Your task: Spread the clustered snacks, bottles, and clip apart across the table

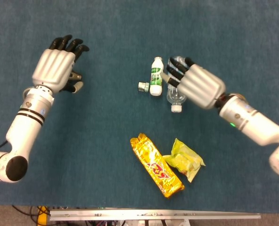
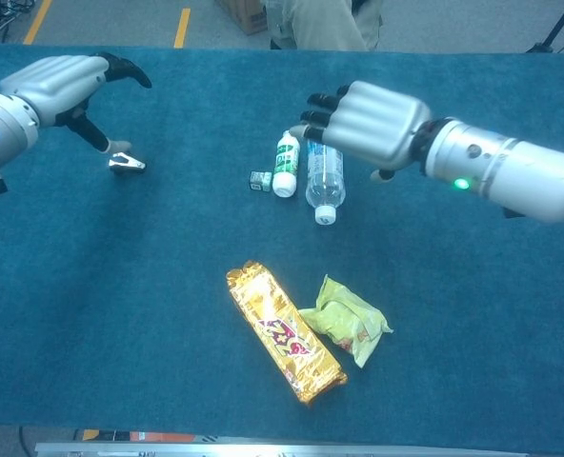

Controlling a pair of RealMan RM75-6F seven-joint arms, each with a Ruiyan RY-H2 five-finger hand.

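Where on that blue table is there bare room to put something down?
Bare cloth lies between the clip and white bottle, and right of the clear bottle. Crowded: both bottles under the right hand, and gold bar touching green packet.

Looks like a lab or workshop floor: my table (image 2: pixel 511 314) has blue felt, beyond it grey concrete with yellow tape lines (image 2: pixel 182 27), a cardboard box (image 2: pixel 246 13), someone's legs (image 2: pixel 325 23).

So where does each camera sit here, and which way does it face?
Head view: high above, looking almost straight down at the table; both arms show, the left hand and the right hand.
Chest view: lower, tilted forward across the table to the floor beyond; same hands.
Shared: clear bottle, gold snack pack.
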